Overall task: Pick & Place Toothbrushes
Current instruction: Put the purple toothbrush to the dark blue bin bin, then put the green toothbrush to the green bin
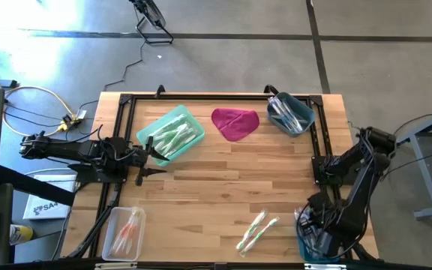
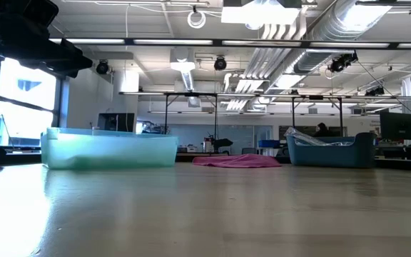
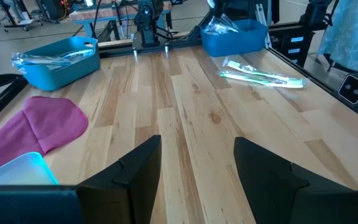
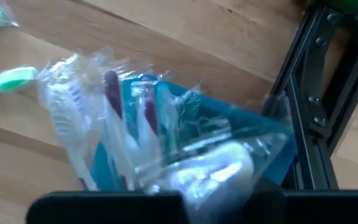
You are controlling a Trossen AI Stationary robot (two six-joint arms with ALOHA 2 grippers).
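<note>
Two wrapped green-handled toothbrushes (image 1: 256, 230) lie loose on the wooden table (image 1: 223, 180), near its front edge and right of the middle. Just to their right, at the table's near right corner, a blue bin (image 4: 229, 134) holds more wrapped toothbrushes standing in a crinkled bundle. The right gripper (image 1: 315, 234) hangs directly over that bin, its fingers clenched together; whether they pinch a wrapper cannot be told. The loose pair lies just left of this gripper, apart from it.

More toothbrushes fill the teal tray (image 1: 171, 133) at the far left, a second blue bin (image 1: 291, 114) at the far right, and a clear tray (image 1: 124, 232) at the near left corner. A magenta cloth (image 1: 235, 123) lies between the two far containers.

The left gripper (image 1: 154, 156) waits, fingers spread and empty, beside the teal tray's near edge.
</note>
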